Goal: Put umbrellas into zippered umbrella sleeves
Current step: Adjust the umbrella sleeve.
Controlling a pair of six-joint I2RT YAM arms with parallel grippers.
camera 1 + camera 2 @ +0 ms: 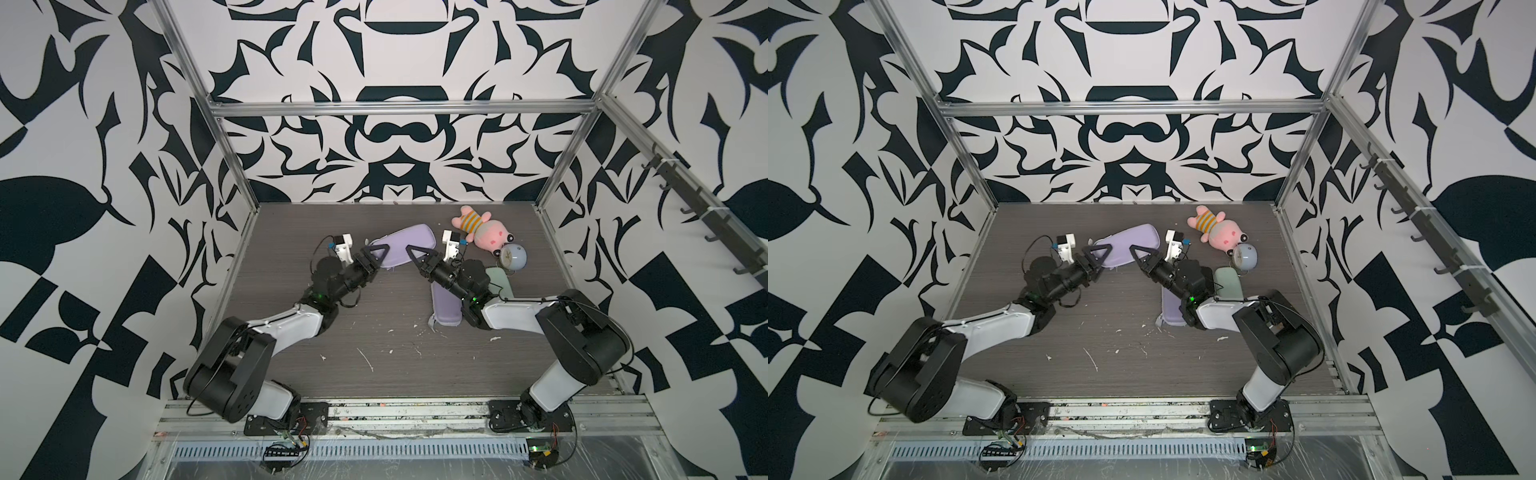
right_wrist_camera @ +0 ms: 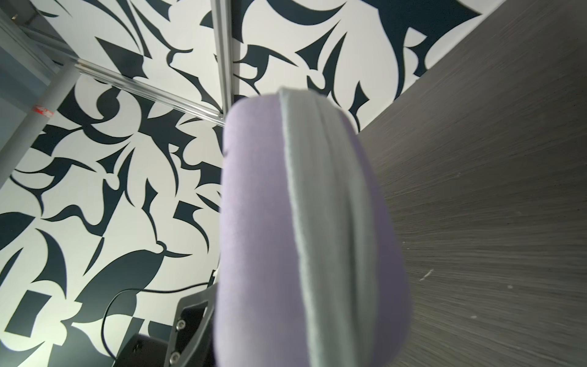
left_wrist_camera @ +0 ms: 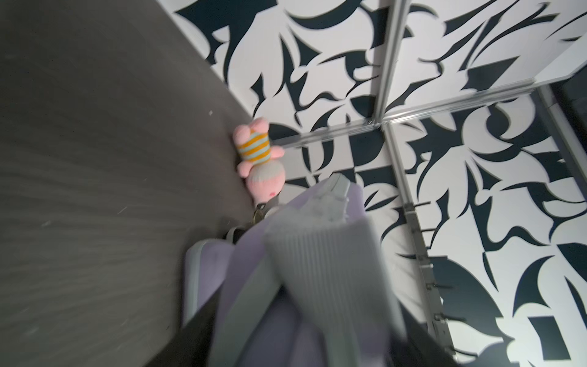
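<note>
1. Lilac zippered umbrella sleeve is raised over the back-middle of the table, long axis slanted, between both grippers in both top views.
2. Right wrist view shows it end-on with a grey zip band running down it, apparently closed. Left wrist view is blurred, with a grey ribbed strip across the lilac shell.
3. It is lifted off the table.
4. The left gripper overlaps the sleeve's left end. Dark fingers flank the sleeve in the wrist view; can't tell whether they clamp it.
5. The right gripper overlaps the right end. Only one finger shows beside the sleeve, but the gripper is pinching it.
6. The second lilac sleeve lies nearer the front, partly under the right arm.
7. The mint green sleeve lies just right of it, also partly hidden.
8. The pink plush toy is back right, with the pale-blue clock at its head.
</note>
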